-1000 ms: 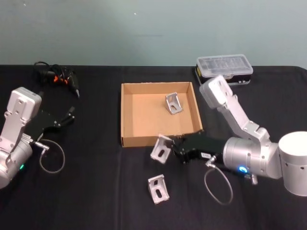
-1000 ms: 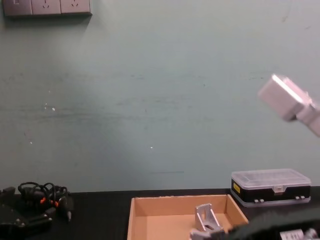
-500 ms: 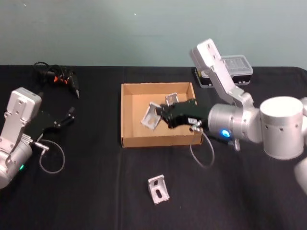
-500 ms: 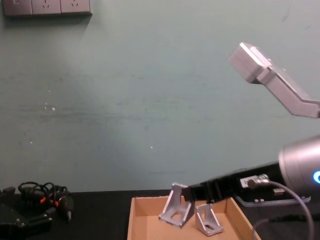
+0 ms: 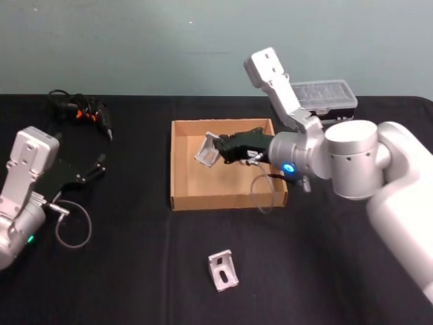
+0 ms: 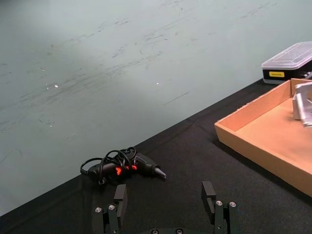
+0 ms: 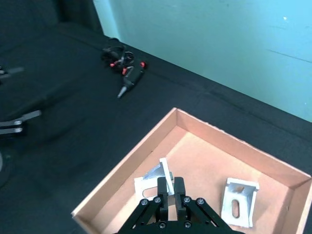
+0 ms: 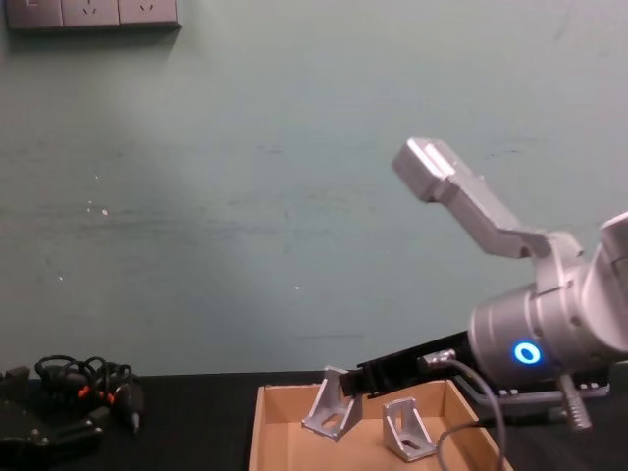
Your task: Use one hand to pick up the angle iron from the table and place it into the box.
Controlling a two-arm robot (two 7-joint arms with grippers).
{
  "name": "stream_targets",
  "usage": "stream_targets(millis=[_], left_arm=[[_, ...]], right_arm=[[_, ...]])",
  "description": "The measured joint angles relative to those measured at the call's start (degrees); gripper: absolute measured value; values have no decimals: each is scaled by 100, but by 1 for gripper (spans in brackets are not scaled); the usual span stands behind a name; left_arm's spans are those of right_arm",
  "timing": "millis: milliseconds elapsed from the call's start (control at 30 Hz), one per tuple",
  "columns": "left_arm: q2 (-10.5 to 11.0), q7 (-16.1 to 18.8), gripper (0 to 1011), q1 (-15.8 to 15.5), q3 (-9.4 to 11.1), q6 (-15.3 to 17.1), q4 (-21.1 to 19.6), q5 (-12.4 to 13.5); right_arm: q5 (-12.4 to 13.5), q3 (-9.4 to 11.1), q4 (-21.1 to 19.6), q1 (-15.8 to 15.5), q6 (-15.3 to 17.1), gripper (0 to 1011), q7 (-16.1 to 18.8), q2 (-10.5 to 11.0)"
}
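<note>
Two fingers of my right gripper (image 5: 219,148) pinch an angle iron (image 5: 206,149) up over the box (image 5: 223,201), toward its back left. A second angle iron (image 7: 237,202) lies in the box beside it. A third angle iron (image 5: 222,269) lies on the table (image 5: 135,257) before the box. My left gripper (image 6: 165,195), fingers spread, rests left of the box.

The table (image 5: 135,284) is matte black, the box (image 5: 177,169) tan cardboard, the held angle iron (image 5: 205,150) and the loose angle iron (image 5: 222,269) near the table's front edge plain silver-grey, the right gripper (image 7: 167,184) black on a silver-grey arm (image 5: 348,159) with a blue light (image 5: 289,167), and the case (image 6: 287,58) clear over black with a yellow label (image 6: 275,74).
</note>
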Motion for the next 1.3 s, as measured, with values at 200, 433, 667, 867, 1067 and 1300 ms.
stream_targets(millis=[200,433,667,867,1067,1300], left_arm=[[0,0,1000,0,0,0,0,0],[0,0,1000,0,-1,0,0,0],[0,0,1000,0,0,0,0,0],[0,0,1000,0,0,0,0,0],[0,0,1000,0,0,0,0,0],[0,0,1000,0,0,0,0,0]], right_arm=[[-195,-49,693,294,-241,92,-49,-279],[-351,-52,1201,493,-375,92,-90,-482],[-451,11,1533,556,-432,92,-131,-627],[-447,8,1517,557,-432,92,-131,-620],[-443,3,1497,556,-429,114,-130,-612],[-440,-1,1480,555,-425,295,-128,-607]])
